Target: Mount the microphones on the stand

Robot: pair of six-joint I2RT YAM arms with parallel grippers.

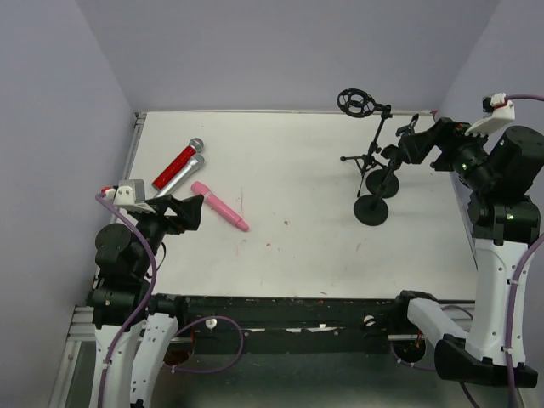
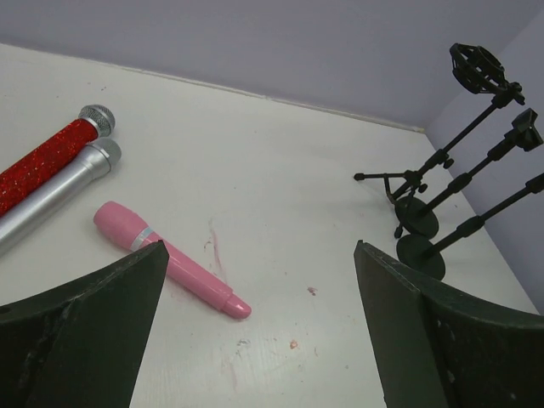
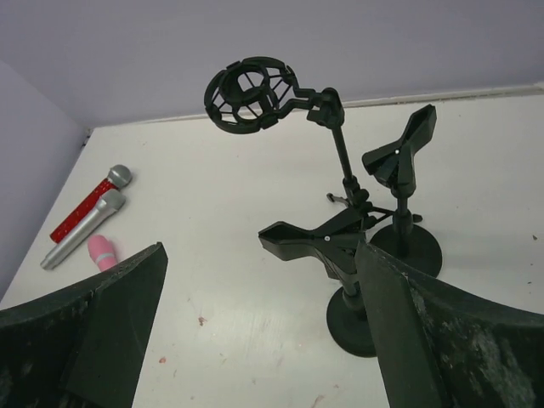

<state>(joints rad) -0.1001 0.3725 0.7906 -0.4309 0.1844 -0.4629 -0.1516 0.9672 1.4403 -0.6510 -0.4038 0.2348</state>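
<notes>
Red microphone (image 1: 175, 163), silver microphone (image 1: 184, 175) side by side, pink microphone (image 1: 219, 206) near, all flat; black stands (image 1: 371, 209) upright far right.

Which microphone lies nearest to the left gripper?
The pink microphone, lying alone just ahead of the open left gripper. The red microphone and the silver microphone lie side by side, farther back.

Looks down from high behind the near edge over the whole table (image 1: 323, 246). Low from each wrist, faces across it, closer in; shares pink microphone (image 2: 200, 282) and stands (image 3: 344, 170).
</notes>
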